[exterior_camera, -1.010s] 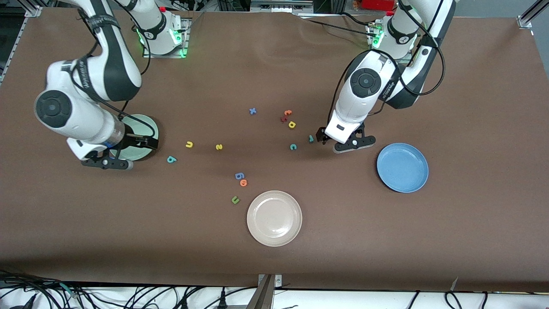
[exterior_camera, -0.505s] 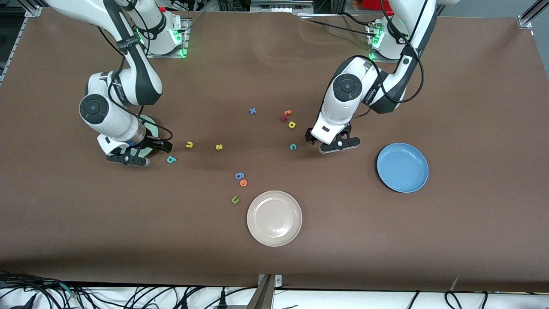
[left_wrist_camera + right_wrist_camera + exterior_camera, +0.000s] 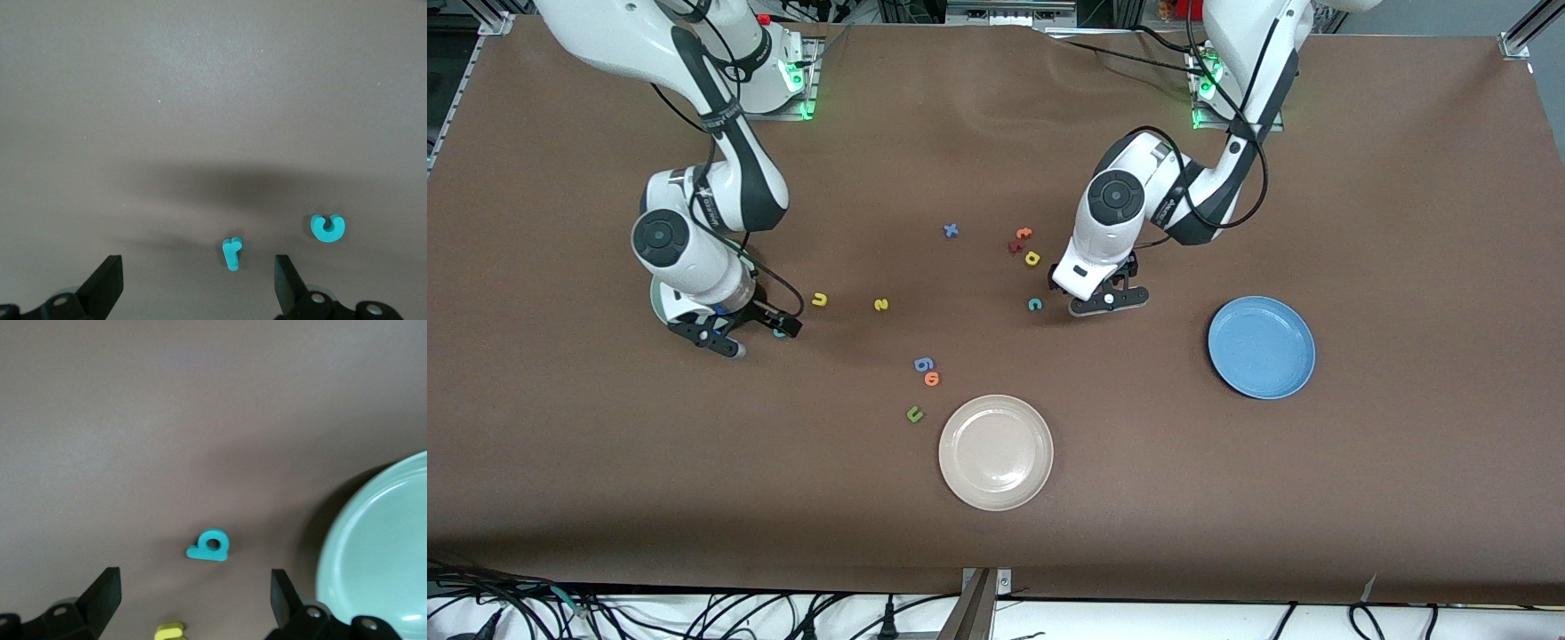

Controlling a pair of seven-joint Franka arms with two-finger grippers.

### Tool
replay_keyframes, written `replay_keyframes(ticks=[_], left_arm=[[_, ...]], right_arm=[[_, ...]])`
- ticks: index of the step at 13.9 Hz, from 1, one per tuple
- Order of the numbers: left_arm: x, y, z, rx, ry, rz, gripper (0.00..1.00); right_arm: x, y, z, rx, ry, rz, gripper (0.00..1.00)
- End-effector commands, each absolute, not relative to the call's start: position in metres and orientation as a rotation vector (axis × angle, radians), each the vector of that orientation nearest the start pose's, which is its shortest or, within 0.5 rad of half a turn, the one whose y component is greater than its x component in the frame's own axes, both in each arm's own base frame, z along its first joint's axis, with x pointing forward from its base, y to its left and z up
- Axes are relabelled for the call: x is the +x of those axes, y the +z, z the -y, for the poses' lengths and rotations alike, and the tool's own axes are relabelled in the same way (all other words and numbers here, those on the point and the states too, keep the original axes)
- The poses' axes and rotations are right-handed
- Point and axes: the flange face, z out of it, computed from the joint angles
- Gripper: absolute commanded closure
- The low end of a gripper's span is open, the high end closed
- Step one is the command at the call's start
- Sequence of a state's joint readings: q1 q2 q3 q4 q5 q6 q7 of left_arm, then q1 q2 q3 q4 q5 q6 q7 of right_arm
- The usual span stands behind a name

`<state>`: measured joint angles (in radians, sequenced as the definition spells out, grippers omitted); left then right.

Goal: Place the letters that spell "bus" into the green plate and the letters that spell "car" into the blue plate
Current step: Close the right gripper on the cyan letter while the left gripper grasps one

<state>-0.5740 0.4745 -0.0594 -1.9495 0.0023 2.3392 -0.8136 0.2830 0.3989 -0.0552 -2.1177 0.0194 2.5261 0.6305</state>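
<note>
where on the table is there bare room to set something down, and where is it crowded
Bare brown table runs along the edge nearest the front camera, either side of the cream-white plate, and past the blue plate at the left arm's end. Crowded: the middle, where the yellow u, yellow s, teal c and other letters lie scattered between both arms.

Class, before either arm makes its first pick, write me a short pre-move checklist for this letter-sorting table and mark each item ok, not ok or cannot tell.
1. Left gripper open, empty, over the teal "r": ok.
2. Right gripper open, empty, over the teal "b": ok.
3. Teal "c" clear of the left gripper's fingers: ok.
4. Blue plate unobstructed: ok.
5. Green plate free of letters: cannot tell, partly hidden.
</note>
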Motion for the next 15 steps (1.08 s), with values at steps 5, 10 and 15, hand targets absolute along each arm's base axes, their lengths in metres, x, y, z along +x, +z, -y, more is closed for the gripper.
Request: replay_keyframes(ticks=[5, 10, 15], left_arm=[[0.482, 0.194, 0.391, -3.116, 0.107, 0.135, 0.03], [0.482, 0.184, 0.384, -3.119, 0.144, -0.056, 0.1], [0.476, 0.177, 0.386, -3.111, 0.163, -0.095, 0.35]], right_arm=[[0.573, 0.202, -0.129, -3.076, -0.036, -0.676, 0.01], [0.581, 0.186, -0.125, -3.072, -0.01, -0.71, 0.13], [0.58, 0.185, -0.126, -3.07, -0.005, -0.719, 0.22]])
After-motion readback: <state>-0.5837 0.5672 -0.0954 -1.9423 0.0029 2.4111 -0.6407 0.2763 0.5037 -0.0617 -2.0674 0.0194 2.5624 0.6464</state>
